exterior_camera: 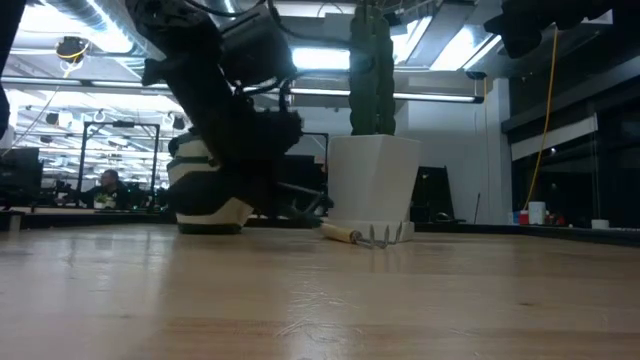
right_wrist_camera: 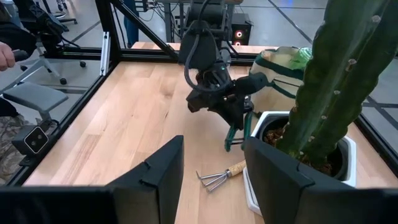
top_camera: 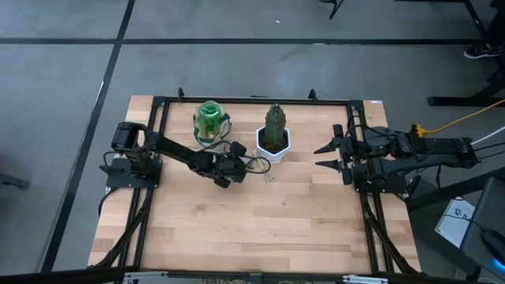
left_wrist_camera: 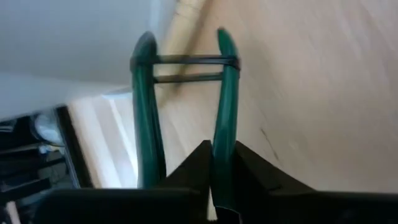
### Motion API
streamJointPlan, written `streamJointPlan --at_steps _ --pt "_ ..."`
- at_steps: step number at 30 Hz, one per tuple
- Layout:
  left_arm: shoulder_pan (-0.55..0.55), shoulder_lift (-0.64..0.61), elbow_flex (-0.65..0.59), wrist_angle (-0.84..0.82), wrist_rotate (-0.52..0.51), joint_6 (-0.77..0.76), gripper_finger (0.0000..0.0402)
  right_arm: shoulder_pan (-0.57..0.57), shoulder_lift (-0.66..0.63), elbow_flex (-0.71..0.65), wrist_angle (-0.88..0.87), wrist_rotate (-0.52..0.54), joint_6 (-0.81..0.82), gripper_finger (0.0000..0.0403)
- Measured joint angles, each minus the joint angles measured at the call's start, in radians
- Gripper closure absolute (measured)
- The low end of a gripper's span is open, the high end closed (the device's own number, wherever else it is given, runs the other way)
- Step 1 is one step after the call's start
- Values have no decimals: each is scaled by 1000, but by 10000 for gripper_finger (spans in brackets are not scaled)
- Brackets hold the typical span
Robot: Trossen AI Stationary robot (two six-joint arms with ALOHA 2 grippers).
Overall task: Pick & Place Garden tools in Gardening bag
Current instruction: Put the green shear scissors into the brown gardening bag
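High view: gardening bag (top_camera: 211,124) holds spray bottle (top_camera: 209,116); left pincer (top_camera: 237,169) grips green-handled shears (right_wrist_camera: 239,127).

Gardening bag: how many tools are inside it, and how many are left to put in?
Looks done: something green, likely the spray bottle, sits in the gardening bag. In hand: the left hand is shut on a green-handled tool beside the white pot. Left: that tool must go in, and the hand fork lies on the table by the pot. I can't see a trowel. The right hand waits open at the table's right side.
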State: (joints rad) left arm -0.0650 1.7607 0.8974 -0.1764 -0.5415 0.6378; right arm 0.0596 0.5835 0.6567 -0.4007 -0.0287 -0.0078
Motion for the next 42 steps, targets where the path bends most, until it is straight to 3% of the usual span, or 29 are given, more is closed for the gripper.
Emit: streamJointPlan --at_steps 8,18,32,38,42 --pt "0 -106 -1 -47 52 -66 371 0 0 0 0 0 0 231" --pt "15 -414 -6 -117 271 -154 371 0 0 0 0 0 0 231" --pt "81 -838 -7 -169 324 -234 370 0 0 0 0 0 0 231" --pt "82 -935 -7 -117 340 -243 370 0 0 0 0 0 0 231" --pt "82 -949 -7 -64 409 -236 370 0 0 0 0 0 0 231"
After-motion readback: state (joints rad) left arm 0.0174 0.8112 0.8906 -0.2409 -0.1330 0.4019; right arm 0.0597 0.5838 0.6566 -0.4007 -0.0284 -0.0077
